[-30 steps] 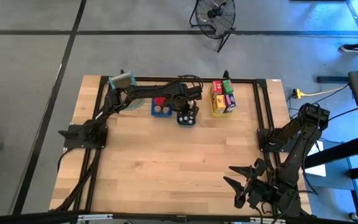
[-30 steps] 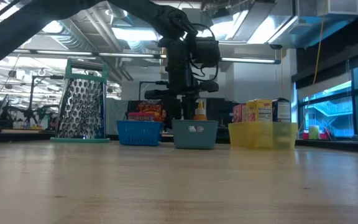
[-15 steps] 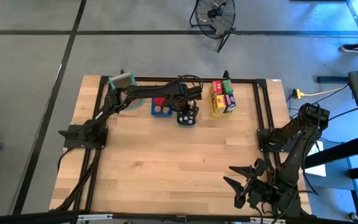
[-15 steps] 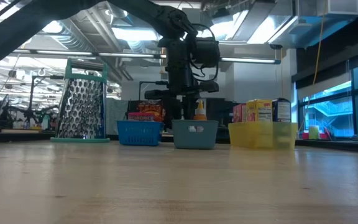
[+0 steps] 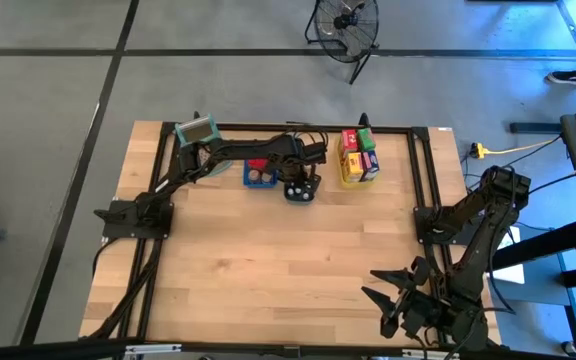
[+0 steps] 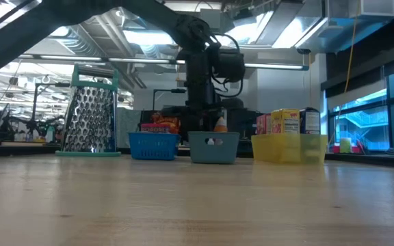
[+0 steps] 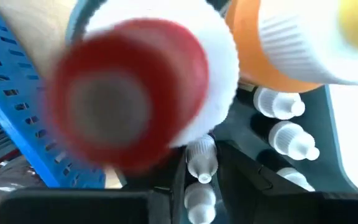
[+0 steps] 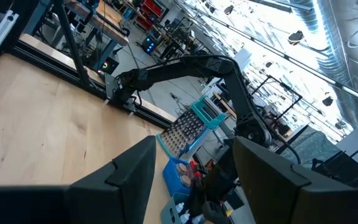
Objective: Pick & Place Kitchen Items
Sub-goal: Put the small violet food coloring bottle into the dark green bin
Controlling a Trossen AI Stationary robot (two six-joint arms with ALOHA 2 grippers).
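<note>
Left gripper (image 5: 301, 186) sits low in the grey tray (image 6: 214, 147), fingers narrowed at a small white-capped bottle (image 7: 201, 163); whether they hold it, cannot tell. Right gripper (image 5: 408, 300) waits near the table's front edge, fingers apart, empty.

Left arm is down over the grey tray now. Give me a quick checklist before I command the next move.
1. Left gripper over grey tray: ok.
2. Left jaws' state and what they hold: narrowed; what they hold, cannot tell.
3. White-capped bottles inside the grey tray: ok.
4. Blue tray and yellow tray standing clear beside it: ok.
5. Right gripper parked at the table's near right corner, jaws open: ok.
</note>
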